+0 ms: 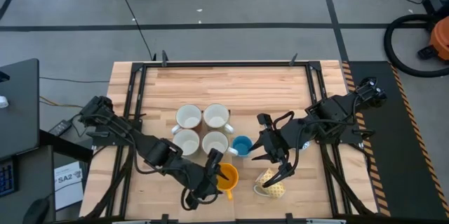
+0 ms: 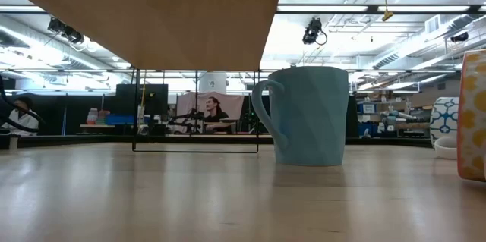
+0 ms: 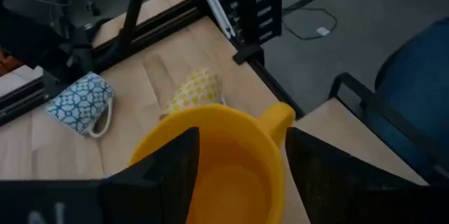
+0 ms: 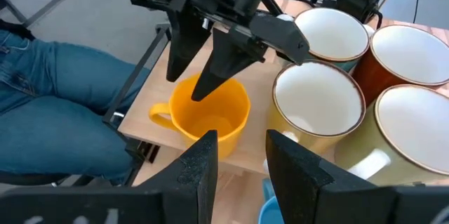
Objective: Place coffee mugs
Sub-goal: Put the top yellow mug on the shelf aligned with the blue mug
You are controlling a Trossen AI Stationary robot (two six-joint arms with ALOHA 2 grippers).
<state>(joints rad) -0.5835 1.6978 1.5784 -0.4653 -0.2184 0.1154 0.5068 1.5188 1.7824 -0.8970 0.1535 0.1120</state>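
High view: left tool [image 1: 219, 171] half open astride orange mug [image 1: 227, 177]; right tool [image 1: 270, 155] parted.

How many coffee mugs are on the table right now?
8: four white-interior ceramic mugs in a square; small bright blue mug beside them; orange mug near the front edge; yellow patterned mug and blue-and-white patterned mug on their sides. None seems hidden.

Four pale mugs [image 1: 202, 129] clustered upright – blue mug [image 1: 241, 145] beside, orange mug [image 1: 226, 177] upright, yellow patterned mug [image 1: 271, 182] tipped over.
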